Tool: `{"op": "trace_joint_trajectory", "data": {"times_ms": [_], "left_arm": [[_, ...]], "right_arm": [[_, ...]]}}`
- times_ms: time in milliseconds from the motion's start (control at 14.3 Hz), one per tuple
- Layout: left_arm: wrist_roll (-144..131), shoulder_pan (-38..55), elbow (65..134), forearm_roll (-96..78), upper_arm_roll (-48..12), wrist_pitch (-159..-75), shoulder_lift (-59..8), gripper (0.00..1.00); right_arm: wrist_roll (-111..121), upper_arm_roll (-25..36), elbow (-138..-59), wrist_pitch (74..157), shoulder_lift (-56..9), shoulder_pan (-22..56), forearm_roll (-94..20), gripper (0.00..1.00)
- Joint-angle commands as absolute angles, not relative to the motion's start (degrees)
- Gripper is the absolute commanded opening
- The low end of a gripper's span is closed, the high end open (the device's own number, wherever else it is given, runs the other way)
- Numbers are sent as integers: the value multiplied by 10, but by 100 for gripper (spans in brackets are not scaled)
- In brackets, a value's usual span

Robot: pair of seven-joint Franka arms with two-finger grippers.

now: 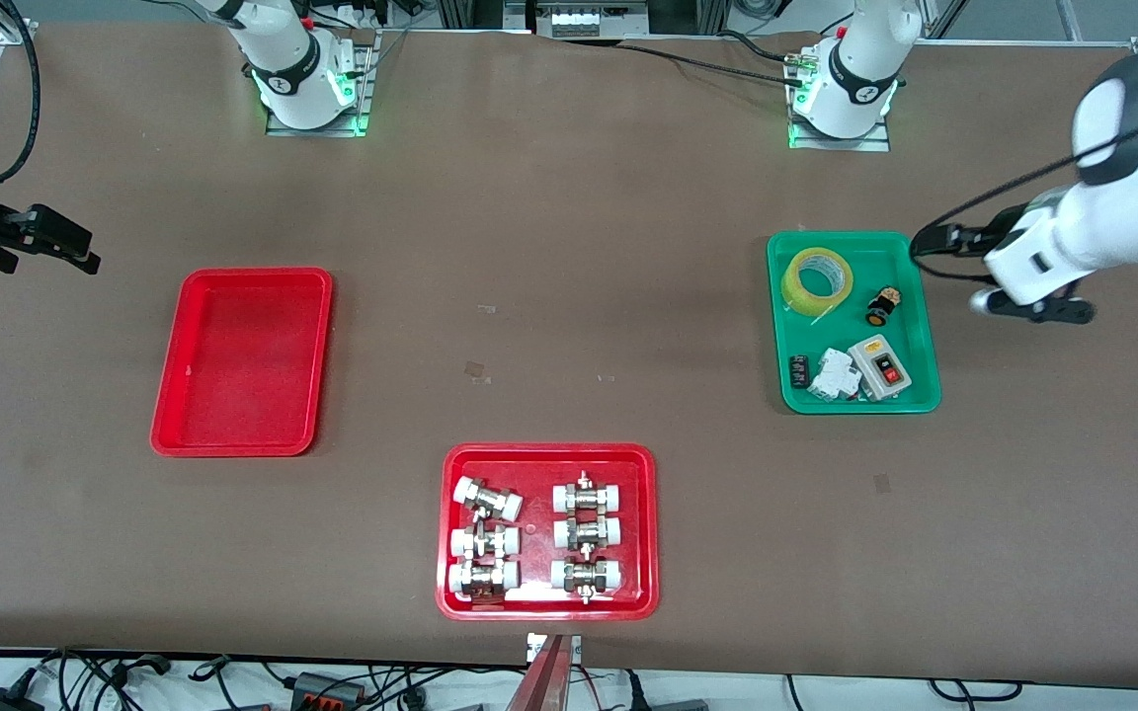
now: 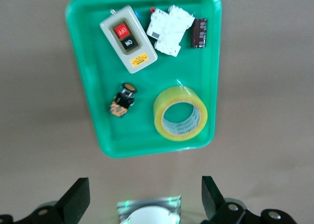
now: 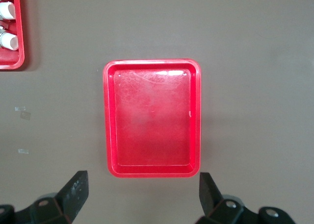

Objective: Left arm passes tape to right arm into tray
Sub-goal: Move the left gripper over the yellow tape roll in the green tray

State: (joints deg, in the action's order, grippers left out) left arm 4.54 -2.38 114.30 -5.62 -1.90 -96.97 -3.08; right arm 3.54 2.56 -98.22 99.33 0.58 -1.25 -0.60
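Brown matting covers the long table (image 1: 549, 296) in the front view, with 2 arm bases along its top edge. Nothing of the task is done: the tape (image 1: 817, 281) lies in the green tray (image 1: 928, 385) toward the left arm's end, and the tray (image 1: 166, 395) sits empty toward the right arm's end. A red tray of fittings (image 1: 648, 523) lies nearer the camera. The left gripper (image 1: 1035, 308) hovers just beside the green tray; the right gripper (image 1: 45, 242) waits near the table's edge.

From the left wrist, the left gripper (image 2: 145, 204) is wide open and empty, the tape (image 2: 180, 113) untouched. A switch box (image 2: 128, 38) reads "OFF" and "ON".

From the right wrist, the right gripper (image 3: 143, 199) is wide open and empty over the tray (image 3: 105, 121).

Grasp, handover and placing all remain.
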Motion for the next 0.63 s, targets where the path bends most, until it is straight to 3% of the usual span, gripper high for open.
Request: {"op": "trace_joint_trajectory", "data": {"times_ms": [0, 558], "left_arm": [[20, -25, 1264, -95, -20, -1099, -33, 100], [3, -18, 1340, -95, -36, -1210, -102, 100]], "right_arm": [[42, 25, -979, 982, 12, -7, -8, 100], [42, 23, -976, 983, 5, -5, -6, 100]]}}
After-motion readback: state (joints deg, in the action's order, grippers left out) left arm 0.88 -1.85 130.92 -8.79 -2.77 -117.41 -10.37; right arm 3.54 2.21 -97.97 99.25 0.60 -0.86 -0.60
